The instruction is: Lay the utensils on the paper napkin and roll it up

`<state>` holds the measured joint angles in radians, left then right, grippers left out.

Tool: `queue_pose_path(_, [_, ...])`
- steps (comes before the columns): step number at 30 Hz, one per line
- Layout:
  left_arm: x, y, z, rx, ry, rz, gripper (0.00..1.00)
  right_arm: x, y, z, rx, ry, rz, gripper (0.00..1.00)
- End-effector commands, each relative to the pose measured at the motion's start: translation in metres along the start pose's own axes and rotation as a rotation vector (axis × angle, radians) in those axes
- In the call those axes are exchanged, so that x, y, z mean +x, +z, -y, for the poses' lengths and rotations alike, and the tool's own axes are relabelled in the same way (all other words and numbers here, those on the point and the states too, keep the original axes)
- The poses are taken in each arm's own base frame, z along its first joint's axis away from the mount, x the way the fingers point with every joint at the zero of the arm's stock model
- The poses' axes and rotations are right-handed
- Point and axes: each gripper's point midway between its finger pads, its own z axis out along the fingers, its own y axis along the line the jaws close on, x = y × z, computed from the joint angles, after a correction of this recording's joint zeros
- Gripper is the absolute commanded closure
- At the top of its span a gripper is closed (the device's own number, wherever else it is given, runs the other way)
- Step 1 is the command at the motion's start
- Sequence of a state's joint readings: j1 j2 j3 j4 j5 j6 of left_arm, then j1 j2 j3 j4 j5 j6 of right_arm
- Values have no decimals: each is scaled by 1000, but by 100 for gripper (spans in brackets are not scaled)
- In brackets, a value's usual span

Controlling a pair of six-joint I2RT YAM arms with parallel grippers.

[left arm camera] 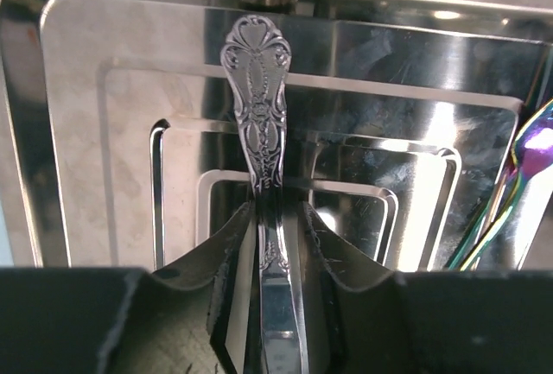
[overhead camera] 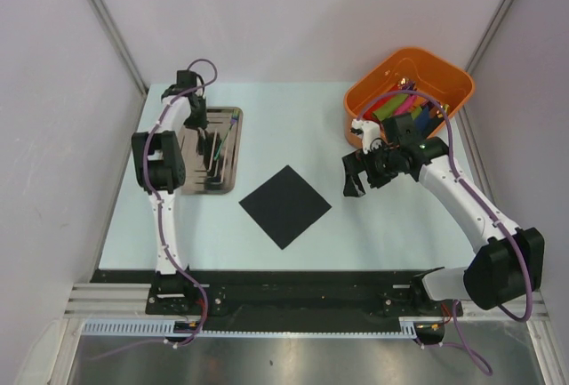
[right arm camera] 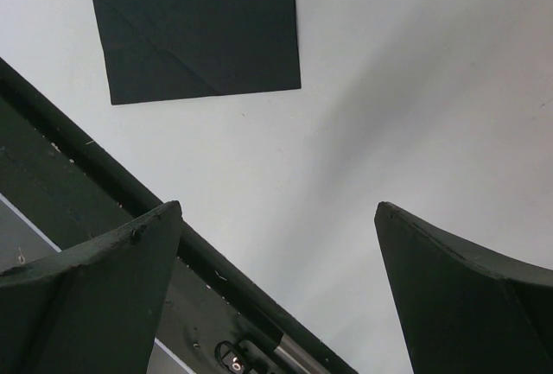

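The left claw (left arm camera: 268,218) is closing around a silver handle (left arm camera: 256,89) in the shiny tray (left arm camera: 52,132), with rainbow utensils (left arm camera: 529,162) beside it. The right claw (right arm camera: 276,253) is spread wide over the pale worktop (right arm camera: 415,89). The thin black napkin (overhead camera: 284,206) lies flat in the middle of it, white walls (overhead camera: 293,20) around.

A robotics lab cell — white panel walls (overhead camera: 293,12) (metal-framed corners) close in a pale table (overhead camera: 293,127) edged by an aluminium rail (overhead camera: 107,300).

Black paper napkin (overhead camera: 284,194) flat, iridescent utensils (left arm camera: 529,162) in tray (overhead camera: 213,188)
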<state>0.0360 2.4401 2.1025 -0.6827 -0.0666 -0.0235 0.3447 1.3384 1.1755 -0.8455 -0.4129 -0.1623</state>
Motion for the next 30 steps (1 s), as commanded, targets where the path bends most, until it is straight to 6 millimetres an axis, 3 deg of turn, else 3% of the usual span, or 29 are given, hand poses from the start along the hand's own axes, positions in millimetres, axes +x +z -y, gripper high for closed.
queue_pose_path(1, [8, 7, -4, 15, -26, -47, 70, -5, 2, 0, -9, -16, 17, 0])
queue_pose_path(8, [30, 3, -3, 33, -41, -124, 76, -5, 3, 0, -13, -17, 17, 0])
queue_pose_path(12, [37, 0, -4, 39, -60, -161, 93, -8, 2, -1, -18, -18, 23, 0])
queue_pose_path(14, [32, -4, -5, 39, -53, -151, 100, -8, 1, -2, -19, -19, 26, 0])
queue_pose_path(23, [-18, -66, -15, 13, 62, 18, 100, -15, -3, -7, -43, -21, 42, 0])
queue_pose_path(25, [-24, -80, -18, -7, 102, 48, 100, -18, -5, -8, -44, -20, 49, 0])
queue_pose_path(30, [-22, -94, -16, 0, 169, 57, 100, -23, -6, -10, -58, -13, 58, 0])
